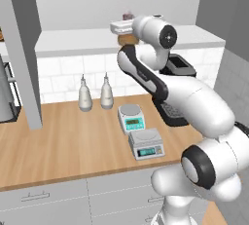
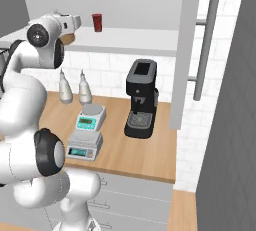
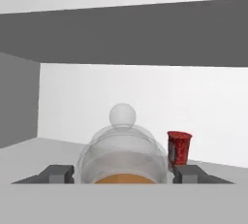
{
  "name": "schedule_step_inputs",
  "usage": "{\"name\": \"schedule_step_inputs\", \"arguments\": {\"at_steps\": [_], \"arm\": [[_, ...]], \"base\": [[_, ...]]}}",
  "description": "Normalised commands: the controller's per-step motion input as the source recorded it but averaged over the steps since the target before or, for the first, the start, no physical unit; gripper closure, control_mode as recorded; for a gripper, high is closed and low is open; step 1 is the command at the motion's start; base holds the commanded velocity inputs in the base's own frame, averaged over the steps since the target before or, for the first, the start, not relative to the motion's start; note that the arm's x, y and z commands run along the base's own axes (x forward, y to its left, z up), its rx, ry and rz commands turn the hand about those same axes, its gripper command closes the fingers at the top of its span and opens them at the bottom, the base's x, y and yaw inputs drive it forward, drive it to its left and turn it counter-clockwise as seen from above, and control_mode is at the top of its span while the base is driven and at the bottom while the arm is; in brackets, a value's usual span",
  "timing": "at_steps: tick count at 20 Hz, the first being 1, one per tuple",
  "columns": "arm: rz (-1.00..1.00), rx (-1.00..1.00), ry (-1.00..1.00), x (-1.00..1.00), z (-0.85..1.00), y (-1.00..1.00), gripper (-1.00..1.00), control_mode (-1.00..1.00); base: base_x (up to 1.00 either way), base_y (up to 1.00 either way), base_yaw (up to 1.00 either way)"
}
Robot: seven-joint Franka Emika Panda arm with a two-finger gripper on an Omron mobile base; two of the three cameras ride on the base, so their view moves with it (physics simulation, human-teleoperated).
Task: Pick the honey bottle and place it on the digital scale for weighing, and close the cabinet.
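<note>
Gripper point(image 3: 123, 174) reaching into the open cabinet point(image 1: 22, 53), level with its lower shelf point(image 1: 78, 41); fingers point(image 3: 58, 173) set either side of the honey bottle point(image 3: 122, 152), open and clear of its body. Honey bottle on the shelf, upright, long axis vertical, pale rounded cap up, amber base low between the finger tips. Small dark-red cup point(image 3: 178, 147) just beside the bottle on the same shelf, apart from it. Digital scale point(image 1: 146, 143) on the wooden counter point(image 1: 63, 141) below, square platform bare, display facing the counter's front edge; round-platter scale point(image 1: 131, 117) just behind it; two pale nozzle bottles point(image 1: 85, 94) further back by the tiled wall; coffee machine point(image 2: 140, 100) to the right.
</note>
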Motion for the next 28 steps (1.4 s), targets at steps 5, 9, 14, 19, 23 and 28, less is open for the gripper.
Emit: {"name": "schedule_step_inputs", "arguments": {"at_steps": [5,9,14,19,23,28], "arm": [[0.0,0.07,-0.05,-1.0,0.13,0.0,1.0,-1.0],[0.06,0.02,0.19,-1.0,0.45,-0.24,1.0,-1.0],[0.4,0.0,0.35,-0.89,-0.28,-0.49,1.0,-1.0],[0.59,-0.04,0.01,-0.32,-0.91,-0.81,1.0,-1.0],[0.54,-0.13,0.0,0.0,-1.0,-0.49,1.0,-1.0],[0.46,-0.11,0.08,0.0,-1.0,-0.35,1.0,-1.0]], "base": [[0.0,0.0,0.0],[0.0,0.0,0.0],[0.0,0.0,0.0],[0.0,0.0,0.0],[0.0,0.0,0.0],[0.0,0.0,0.0]]}}
